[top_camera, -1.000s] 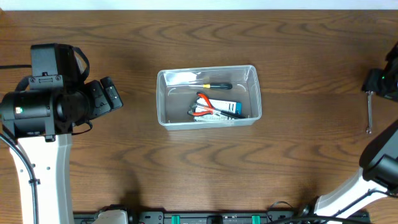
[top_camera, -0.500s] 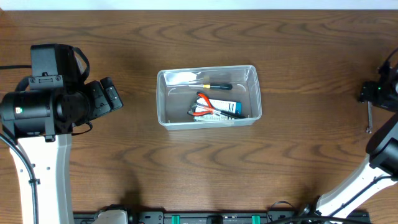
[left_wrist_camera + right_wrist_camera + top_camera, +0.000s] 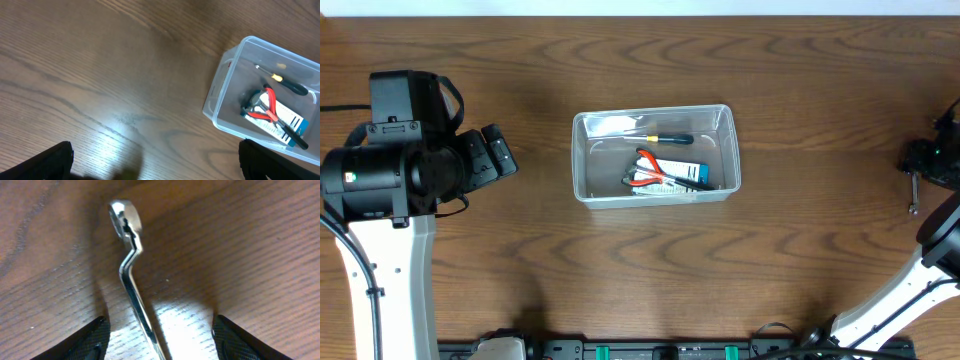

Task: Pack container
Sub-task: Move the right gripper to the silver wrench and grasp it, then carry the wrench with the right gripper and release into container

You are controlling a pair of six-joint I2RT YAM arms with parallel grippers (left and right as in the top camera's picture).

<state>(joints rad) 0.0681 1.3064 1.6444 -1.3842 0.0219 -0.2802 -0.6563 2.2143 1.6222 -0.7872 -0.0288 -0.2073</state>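
Overhead: container [image 3: 653, 111] sits mid table [image 3: 770, 260] w/ screwdriver [image 3: 665, 138], pliers [image 3: 650, 170] & box [image 3: 682, 173] inside. Left gripper [image 3: 152, 152] is well off to its left, jaws wide apart over bare wood. Right gripper [image 3: 160, 330] is far right, jaws apart either side of a wrench [image 3: 131, 280], not touching it.

A white-and-blue box [image 3: 682, 172] lies flat, with red-handled pliers [image 3: 646, 167] resting over its left end and touching it. Just past the box, toward the far edge of the dark wood-grain counter [image 3: 520, 260], a small screwdriver [image 3: 665, 138] with a black handle and a yellow collar lies roughly parallel to the box and apart from it. Well to the right of the box, near the counter's right edge, a shiny wrench [image 3: 131, 275] with a ring end and a bent neck lies flat on the bare wood.
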